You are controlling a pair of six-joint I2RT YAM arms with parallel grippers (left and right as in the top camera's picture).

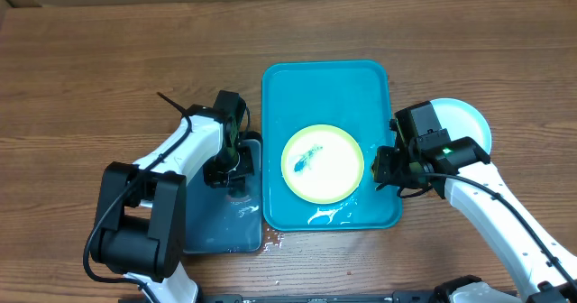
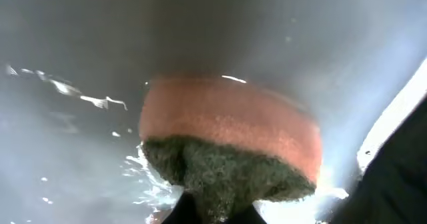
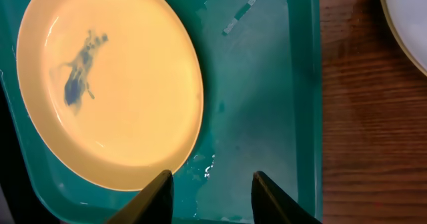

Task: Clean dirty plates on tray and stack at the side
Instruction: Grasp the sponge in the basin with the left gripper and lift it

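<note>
Now the left hand [image 1: 231,163] clamps a sponge [image 2: 227,144]; the right hand [image 3: 209,196] hangs open, empty, over the tray [image 3: 267,117].

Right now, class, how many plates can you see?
2. One yellow-green plate, smeared blue, lies on the blue tray; one pale plate sits on the table right of it, partly behind the right arm. Another may be hidden beneath it.

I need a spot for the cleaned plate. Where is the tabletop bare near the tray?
Bare tabletop lies beyond the tray's far edge and at the table's left end. Crowded: the tray's right side, with the pale plate and open right gripper; its left, where the left gripper holds the sponge.
</note>
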